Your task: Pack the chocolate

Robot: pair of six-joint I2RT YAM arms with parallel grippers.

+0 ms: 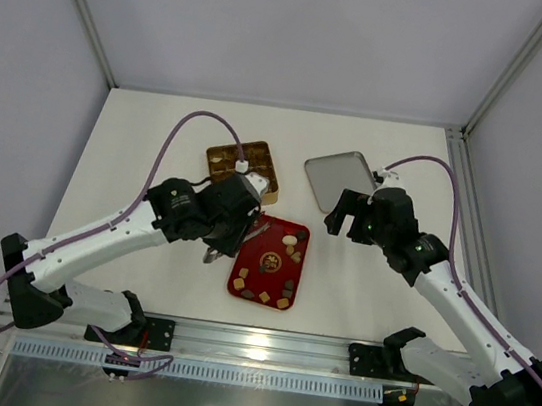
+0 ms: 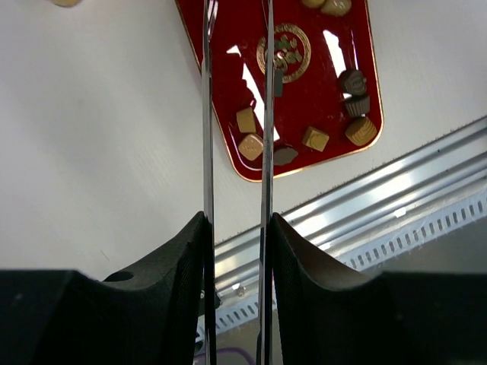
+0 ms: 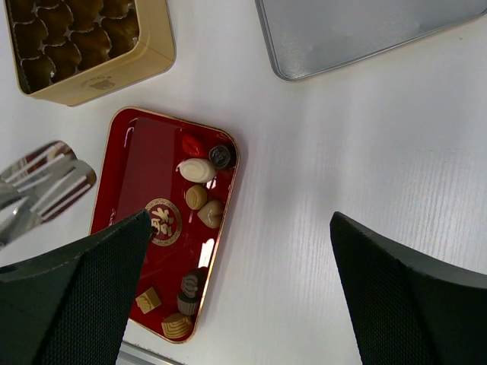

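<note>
The chocolate pieces lie loose on a red tray (image 1: 242,272): a cream oval (image 3: 196,169), tan ones (image 3: 196,196) and a dark round one (image 3: 221,156) at its far end, and tan squares (image 2: 246,120) and dark cups (image 2: 352,80) at its near end. My left gripper (image 1: 222,247) is shut on metal tongs (image 2: 207,114), whose two blades reach over the tray's left part. The tong tips (image 3: 46,179) hang over the tray's far left part and look empty. My right gripper (image 3: 240,220) is open and empty above bare table right of the tray.
A gold box (image 1: 244,164) with scalloped compartments stands behind the tray at the left. A silver lid (image 1: 340,179) lies at the back right. A metal rail (image 2: 396,190) runs along the near table edge.
</note>
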